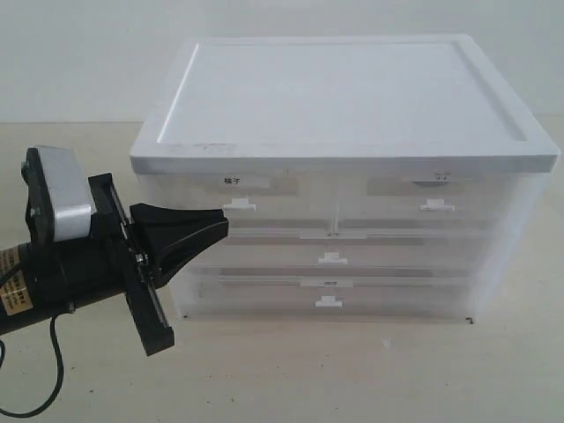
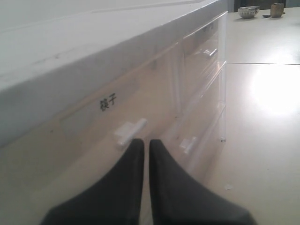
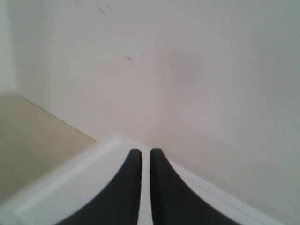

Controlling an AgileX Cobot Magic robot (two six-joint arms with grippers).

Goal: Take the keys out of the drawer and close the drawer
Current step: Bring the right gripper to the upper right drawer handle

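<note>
Cabinet (image 1: pixel 352 220) faced head-on from the near edge of the tabletop (image 1: pixel 352 370) in the exterior view, its front skimmed closely toward the right edge by the left wrist view, its lid (image 3: pixel 70 187) grazed by the right.

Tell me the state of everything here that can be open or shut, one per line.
Left top drawer: shut.
Right top drawer: shut.
Middle drawer: shut.
Bottom drawer: shut.
Left end effector: shut, empty.
Right end effector: shut, empty.
</note>
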